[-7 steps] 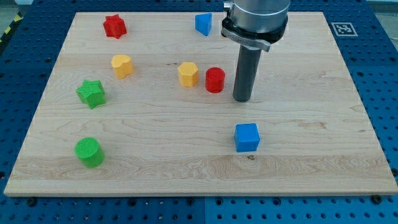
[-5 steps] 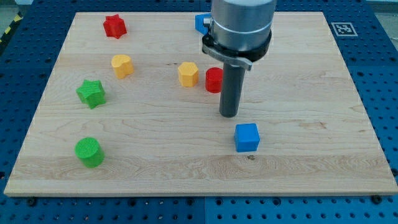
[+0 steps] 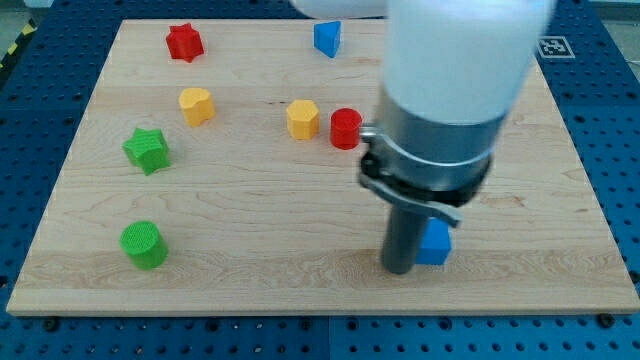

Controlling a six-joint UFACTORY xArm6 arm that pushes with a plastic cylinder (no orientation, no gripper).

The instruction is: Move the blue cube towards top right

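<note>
Pressing my tip (image 3: 401,268) down on the tabletop (image 3: 250,200), touching the blue cube (image 3: 437,243) from the view's left; cube near the bottom edge, right of centre, partly hidden behind the rod. No hand fitted, just the bare rod.

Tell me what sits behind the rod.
Behind my tip, the blue cube shows only its right part at the tip's right; the rod covers the rest, so contact cannot be confirmed.
</note>
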